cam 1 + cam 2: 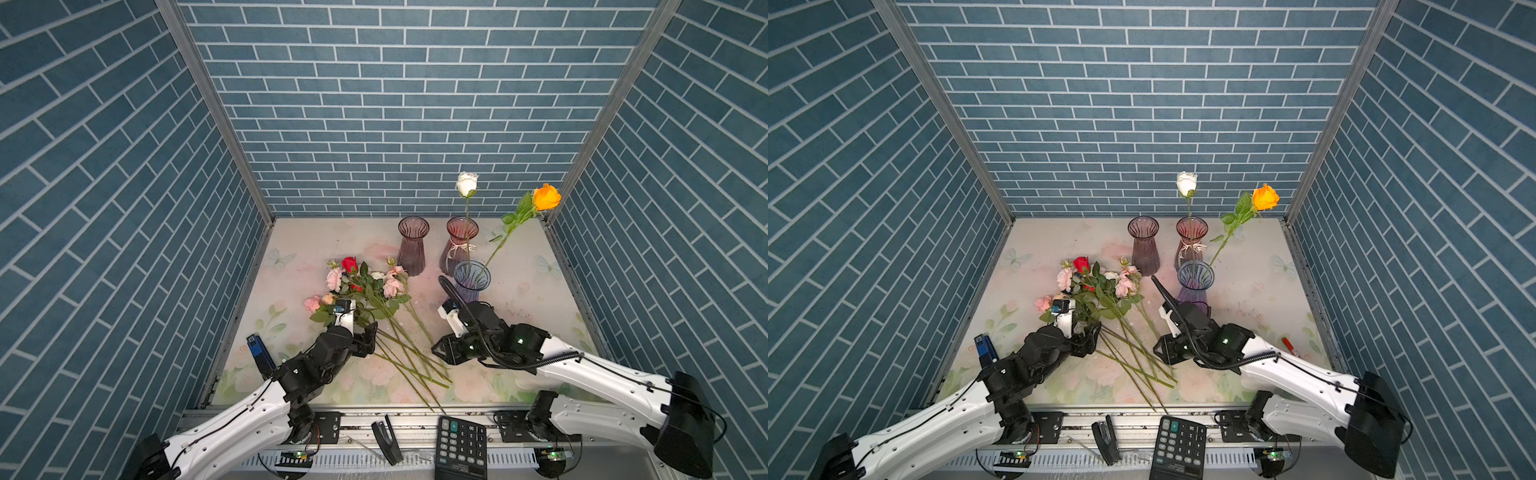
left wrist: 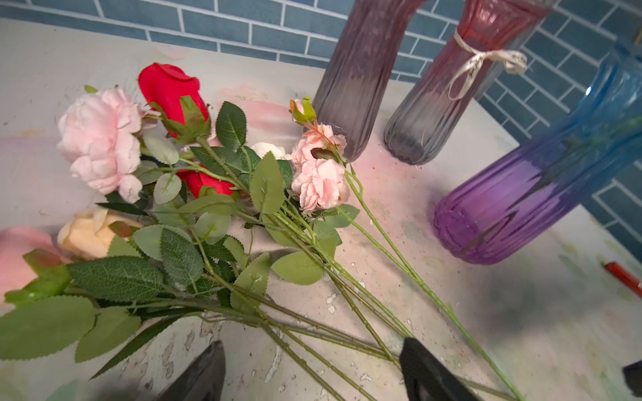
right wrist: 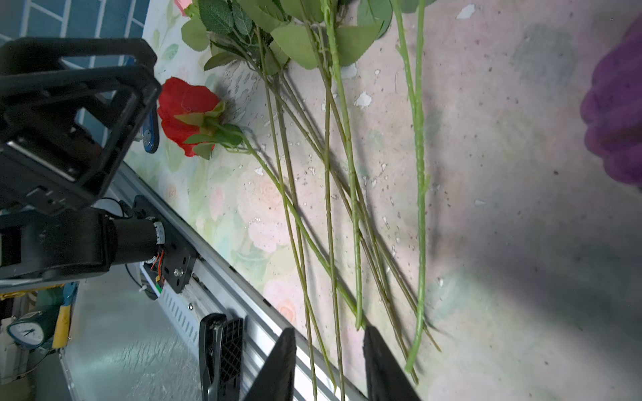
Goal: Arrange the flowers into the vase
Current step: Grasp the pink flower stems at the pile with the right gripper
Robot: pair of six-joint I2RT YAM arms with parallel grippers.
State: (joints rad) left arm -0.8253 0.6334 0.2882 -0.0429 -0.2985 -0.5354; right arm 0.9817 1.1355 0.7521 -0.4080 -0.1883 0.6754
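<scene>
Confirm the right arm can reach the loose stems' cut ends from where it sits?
Probably yes. The right gripper is close beside the stems, jaws apart, and a few stem ends lie on the table below its fingers. Nothing lies in the way. The left gripper is farther up the same stems, near the leaves.

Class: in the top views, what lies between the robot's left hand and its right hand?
The flowers' green stems, lying fanned between the left hand and the right hand; both top views show it.

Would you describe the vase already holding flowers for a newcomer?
On the floral tabletop, right of the flower pile, find the mauve vase and ribboned pink vase. In front of them, the blue-purple vase alone holds a white rose and an orange rose.
</scene>
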